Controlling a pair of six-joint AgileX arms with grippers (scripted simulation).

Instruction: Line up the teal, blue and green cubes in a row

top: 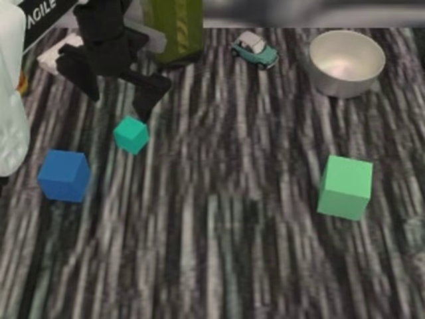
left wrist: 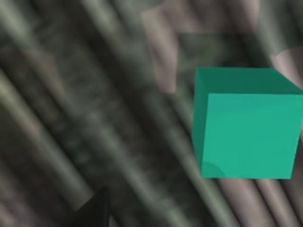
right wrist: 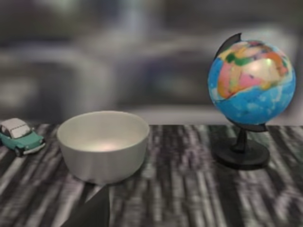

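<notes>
Lying farthest toward the table's left side: blue cube, flat on the striped surface and apart from all else. Sitting just right of it and slightly farther back: teal cube, also resting on the table, untouched. Hovering directly above and behind the teal cube: left gripper, fingers spread wide and holding nothing, one dark fingertip ending just beside the cube's far edge; teal cube filling one side of the left wrist view, beside rather than between the fingers, though only one fingertip is showing there, so exact alignment is hard to judge. Standing at the back edge, right of the left arm: olive-green bottle. Parked farther right along the back: toy car, then white bowl. Resting well apart at the right side: green cube. Appearing only in the right wrist view: globe, beside the bowl. Right gripper state: cannot tell.
</notes>
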